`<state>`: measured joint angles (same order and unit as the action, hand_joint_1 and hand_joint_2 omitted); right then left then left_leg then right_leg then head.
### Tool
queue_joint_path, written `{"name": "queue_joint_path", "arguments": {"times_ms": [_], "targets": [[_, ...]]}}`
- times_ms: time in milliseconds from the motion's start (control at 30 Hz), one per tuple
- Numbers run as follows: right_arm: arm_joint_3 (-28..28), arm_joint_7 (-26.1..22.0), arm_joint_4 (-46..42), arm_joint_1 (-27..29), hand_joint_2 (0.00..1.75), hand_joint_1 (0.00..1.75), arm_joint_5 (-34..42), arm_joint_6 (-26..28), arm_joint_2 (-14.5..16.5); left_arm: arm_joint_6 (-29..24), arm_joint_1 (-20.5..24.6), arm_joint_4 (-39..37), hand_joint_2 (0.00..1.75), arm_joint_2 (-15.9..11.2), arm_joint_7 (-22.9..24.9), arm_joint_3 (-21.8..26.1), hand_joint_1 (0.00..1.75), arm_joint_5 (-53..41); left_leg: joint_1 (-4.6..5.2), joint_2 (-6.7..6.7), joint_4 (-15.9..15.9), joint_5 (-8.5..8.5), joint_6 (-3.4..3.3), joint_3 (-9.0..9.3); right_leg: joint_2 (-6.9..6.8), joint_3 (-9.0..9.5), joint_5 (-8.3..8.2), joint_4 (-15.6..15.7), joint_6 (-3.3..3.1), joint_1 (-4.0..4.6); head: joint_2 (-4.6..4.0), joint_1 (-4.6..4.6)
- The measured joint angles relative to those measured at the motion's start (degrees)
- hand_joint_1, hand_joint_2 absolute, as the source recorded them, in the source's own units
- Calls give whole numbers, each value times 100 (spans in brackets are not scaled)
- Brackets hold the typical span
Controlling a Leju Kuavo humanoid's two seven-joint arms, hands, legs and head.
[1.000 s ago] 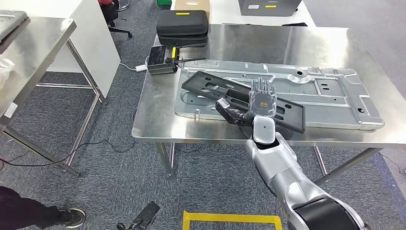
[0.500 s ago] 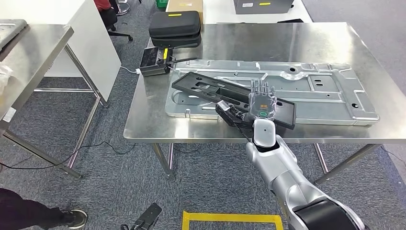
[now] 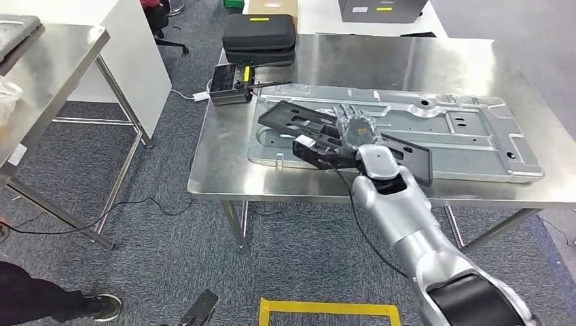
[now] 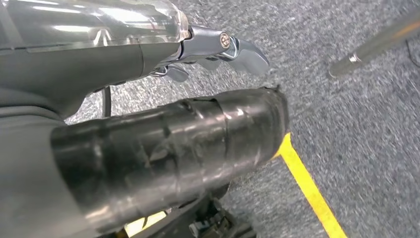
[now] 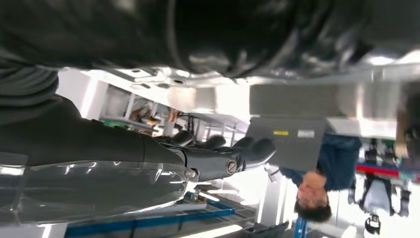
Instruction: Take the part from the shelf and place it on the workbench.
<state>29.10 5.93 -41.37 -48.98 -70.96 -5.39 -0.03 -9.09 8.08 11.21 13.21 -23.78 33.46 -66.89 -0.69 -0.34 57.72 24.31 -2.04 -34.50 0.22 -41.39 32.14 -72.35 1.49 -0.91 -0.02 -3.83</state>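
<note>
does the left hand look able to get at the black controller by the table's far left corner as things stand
Probably not. The left hand hangs low over the carpet near the yellow floor line, well below the tabletop, while the black controller sits on the workbench. Nothing covers the controller, but the arm would first have to rise.

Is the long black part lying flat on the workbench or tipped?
Lying flat. The black part rests diagonally across the silver panel, its near edge under the right hand.

A long part (image 3: pixel 319 132) is laid across a metal panel (image 3: pixel 469 139) on the worktop (image 3: pixel 407 61); cases (image 3: pixel 259 37) are stacked behind.
</note>
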Motion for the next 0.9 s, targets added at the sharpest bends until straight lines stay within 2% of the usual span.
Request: {"name": "queue_joint_path", "arguments": {"times_ms": [33, 67, 100, 133, 200, 233, 300, 367, 433, 500, 533, 567, 600, 667, 733, 833, 900], "targets": [[67, 36, -253, 38, 0, 0, 229, 37, -145, -27, -25, 0, 0, -10, -23, 22, 0, 44, 3, -4, 10, 6, -6, -1, 0, -112, 55, -240, 10, 0, -1, -1], [117, 89, -528, 94, 0, 0, 427, 173, -293, -54, -52, 0, 0, -20, -44, 46, 0, 86, 4, -10, 24, 15, -10, -2, -1, -120, -8, -258, 10, 0, 0, -1], [147, 145, -824, 167, 0, 0, 585, 399, -435, -79, -79, 0, 0, -29, -63, 70, 0, 120, 6, -18, 42, 28, -9, -2, -2, -16, -171, -43, 0, 1, 1, -1], [159, 194, -1136, 259, 0, 0, 702, 708, -568, -102, -101, 0, 0, -37, -80, 92, 0, 151, 7, -25, 62, 47, -4, 2, -5, 174, -382, 351, -21, 4, 1, -2], [146, 246, -1797, 551, 0, 0, 813, 1480, -794, -151, -133, 0, 0, -46, -117, 125, 0, 208, 23, -33, 91, 80, 25, 2, -12, 521, -626, 1065, -76, 36, 1, -1], [124, 251, -2135, 760, 0, 0, 824, 1856, -882, -176, -145, 0, 0, -48, -135, 144, 0, 235, 28, -34, 95, 89, 45, 2, -12, 611, -652, 1246, -99, 56, 1, 1], [32, 194, -2796, 1275, 0, 0, 799, 2554, -991, -226, -172, 0, 0, -51, -164, 193, 0, 281, 29, -35, 83, 96, 91, 10, -1, 643, -635, 1311, -137, 79, 1, 2], [-116, 76, -3401, 1798, 0, 0, 769, 3114, -1027, -264, -196, 0, 0, -54, -183, 237, 0, 313, 27, -23, 141, 173, 147, -6, -5, 678, -649, 1353, -197, 45, 0, 4], [-264, -2, -3871, 2182, 0, 0, 749, 3392, -1028, -283, -209, 0, 0, -57, -193, 265, 0, 330, 21, -8, 560, 455, 198, -179, -16, 706, -662, 1393, -260, 9, 1, 8], [-373, -26, -4164, 2427, 0, 0, 727, 3432, -1028, -290, -221, 0, 0, -58, -197, 282, 0, 334, 7, -4, 1320, 815, 233, -514, -19, 708, -655, 1388, -289, 10, 1, 8], [-415, -33, -4270, 2523, 0, 0, 717, 3430, -1028, -291, -229, 0, 0, -59, -197, 292, 0, 336, 2, -4, 1603, 897, 244, -642, -19, 707, -651, 1382, -294, 10, 1, 8], [-452, -41, -4358, 2601, 0, 0, 708, 3429, -1028, -291, -236, 0, 0, -61, -197, 304, 0, 337, -1, -3, 1695, 874, 250, -683, -16, 708, -647, 1376, -297, 10, 1, 8], [-485, -46, -4434, 2659, 0, 0, 703, 3429, -1028, -291, -240, 0, 0, -63, -197, 318, 0, 337, -2, -3, 1552, 745, 247, -610, -12, 711, -644, 1370, -295, 9, 1, 9], [-549, -82, -4555, 2729, 0, 0, 718, 3474, -1028, -297, -236, 0, 0, -66, -197, 344, 0, 345, -1, -2, 783, 383, 216, -224, 0, 719, -632, 1357, -275, 11, 1, 8], [-640, -225, -4716, 2877, 0, 0, 823, 3733, -1014, -330, -229, 0, 0, -66, -198, 367, 0, 369, 16, -10, 188, 209, 172, 82, 1, 722, -620, 1342, -223, 32, 1, 5], [-868, -838, -5163, 3457, 0, 0, 1229, 4322, -848, -495, -259, 0, 0, -63, -192, 408, 0, 428, 22, -40, 48, 187, 104, 153, -20, 739, -611, 1356, -127, 47, 1, 4], [-1129, -1559, -5543, 3980, 0, 0, 1654, 4481, -590, -684, -286, 0, 0, -58, -166, 441, 0, 455, 2, -43, -15, 155, 37, 187, -21, 682, -475, 1200, -70, 31, 2, 3]]}}
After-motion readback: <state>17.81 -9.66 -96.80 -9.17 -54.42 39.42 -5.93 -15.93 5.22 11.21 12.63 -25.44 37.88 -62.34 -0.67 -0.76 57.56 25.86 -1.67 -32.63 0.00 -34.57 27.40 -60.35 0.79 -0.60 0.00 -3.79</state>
